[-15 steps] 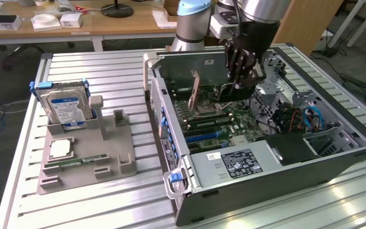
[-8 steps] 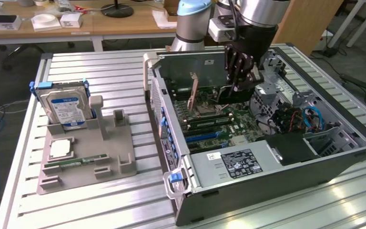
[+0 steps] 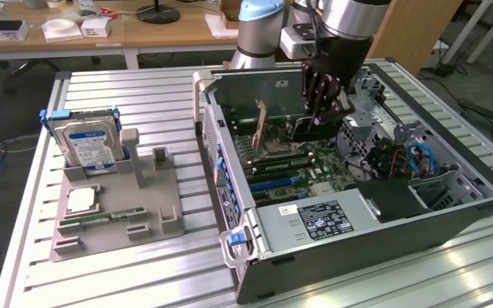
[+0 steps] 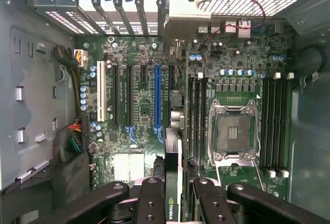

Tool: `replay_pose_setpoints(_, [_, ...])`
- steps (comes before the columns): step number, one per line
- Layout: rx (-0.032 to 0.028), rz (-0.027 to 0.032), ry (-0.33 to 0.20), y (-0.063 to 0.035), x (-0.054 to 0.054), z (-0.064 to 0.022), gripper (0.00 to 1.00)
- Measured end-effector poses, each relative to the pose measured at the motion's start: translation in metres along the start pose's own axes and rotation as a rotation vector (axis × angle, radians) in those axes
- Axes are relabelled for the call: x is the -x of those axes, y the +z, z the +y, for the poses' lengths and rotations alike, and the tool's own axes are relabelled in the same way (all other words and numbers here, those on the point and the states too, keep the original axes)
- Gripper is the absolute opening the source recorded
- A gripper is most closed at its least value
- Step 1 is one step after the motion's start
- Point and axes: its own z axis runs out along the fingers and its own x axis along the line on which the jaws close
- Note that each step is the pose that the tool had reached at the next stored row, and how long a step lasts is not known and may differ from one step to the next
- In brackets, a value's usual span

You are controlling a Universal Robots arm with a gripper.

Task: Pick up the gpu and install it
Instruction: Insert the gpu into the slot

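Observation:
The gpu is a thin dark card seen edge-on, with a green logo on its near end between the black fingers. My gripper is shut on it. The card hangs above the green motherboard, lined up right beside the long blue slot. In the exterior view my gripper reaches down into the open computer case, and the gpu hangs as a dark slab under it, just over the board.
A grey holder on the slatted table at the exterior view's left carries a hard drive, a processor chip and a green memory stick. Inside the case are a power supply, cables and an empty processor socket.

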Motion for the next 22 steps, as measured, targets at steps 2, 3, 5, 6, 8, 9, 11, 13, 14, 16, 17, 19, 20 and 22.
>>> replay_pose_setpoints(2, [0.0001, 0.0001, 0.000, 0.0018, -0.001, 0.0002, 0.26])
replay_pose_setpoints(3, [0.0004, 0.0006, 0.000, 0.0025, -0.001, 0.0002, 0.26])
replay_pose_setpoints(5, [0.0007, 0.0021, 0.000, 0.0033, -0.002, 0.0004, 0.26])
replay_pose_setpoints(6, [0.0007, 0.0020, 0.000, 0.0035, -0.002, 0.0006, 0.26])
replay_pose_setpoints(8, [0.0006, 0.0019, 0.000, 0.0038, -0.002, 0.0020, 0.26])
replay_pose_setpoints(9, [0.0005, 0.0019, 0.000, 0.0039, -0.002, 0.0028, 0.26])
replay_pose_setpoints(11, [0.0005, 0.0019, 0.000, 0.0042, -0.002, 0.0049, 0.26])
replay_pose_setpoints(13, [0.0006, 0.0019, 0.000, 0.0047, -0.002, 0.0065, 0.26])
replay_pose_setpoints(14, [0.0005, 0.0018, 0.000, 0.0052, -0.002, 0.0070, 0.26])
replay_pose_setpoints(16, [0.0006, 0.0019, 0.000, 0.0059, -0.002, 0.0079, 0.26])
replay_pose_setpoints(17, [0.0005, 0.0018, 0.000, 0.0067, -0.002, 0.0081, 0.26])
replay_pose_setpoints(19, [0.0006, 0.0018, 0.000, 0.0079, -0.002, 0.0110, 0.26])
replay_pose_setpoints(20, [0.0006, 0.0019, 0.000, 0.0087, -0.002, 0.0138, 0.26])
replay_pose_setpoints(22, [0.0012, 0.0020, 0.000, 0.0110, -0.002, 0.0165, 0.26])
